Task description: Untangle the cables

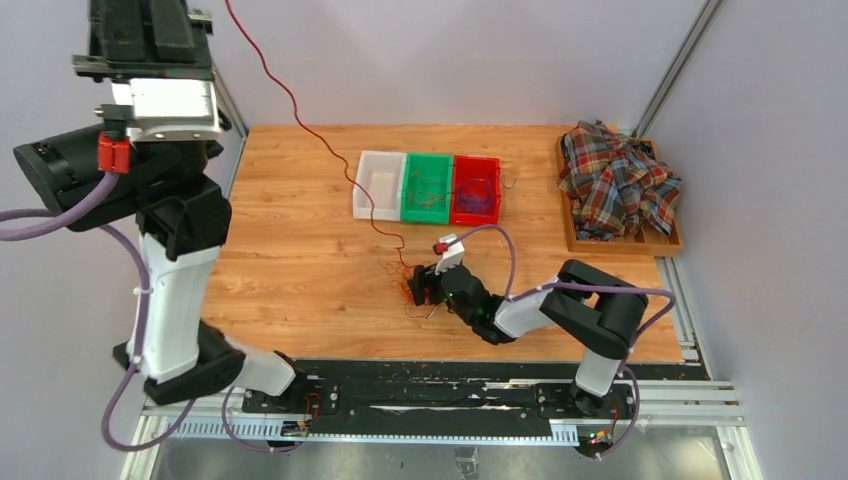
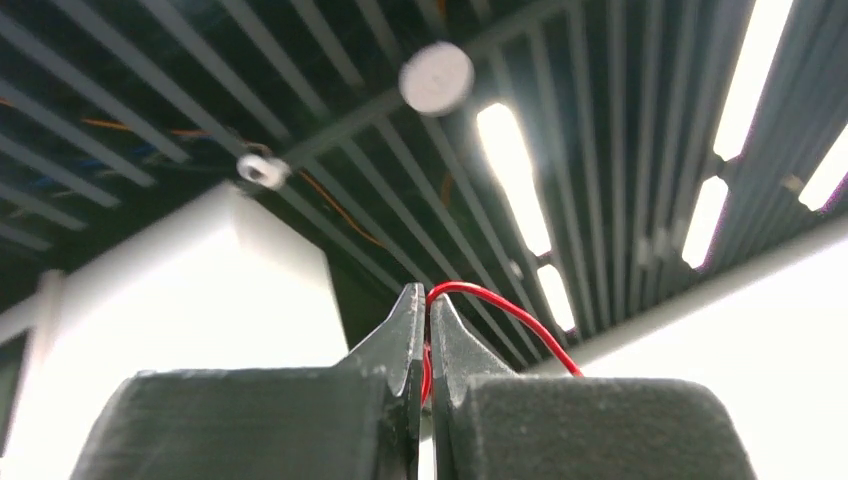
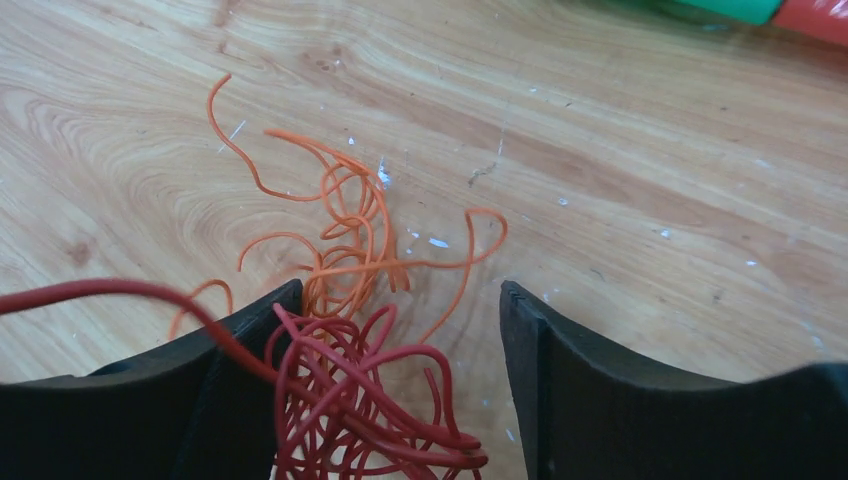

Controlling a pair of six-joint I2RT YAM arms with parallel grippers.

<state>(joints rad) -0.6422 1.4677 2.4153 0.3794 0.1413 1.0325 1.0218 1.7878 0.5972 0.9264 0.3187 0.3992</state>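
Cables (image 3: 352, 400) lay bunched between the wide-open jaws of the right pincer (image 3: 400, 295), red loops nearest, orange just beyond, on the table (image 3: 650, 150). The left pincer (image 2: 427, 335), raised high, pinched one red strand (image 2: 490, 292). Unpinned, the bunch might lift whole or knot tighter under its pull.

Wooden table (image 1: 300, 270): white bin (image 1: 378, 190), green bin (image 1: 428, 157), red bin (image 1: 476, 160) in row, touching, far ctr. Plaid shirt (image 1: 615, 180) piled in wooden tray (image 1: 620, 243), far R.

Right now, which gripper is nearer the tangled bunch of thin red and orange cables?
Right. The right gripper is low, open jaws straddling the cable bunch; the left gripper is high above, pinching one red strand.
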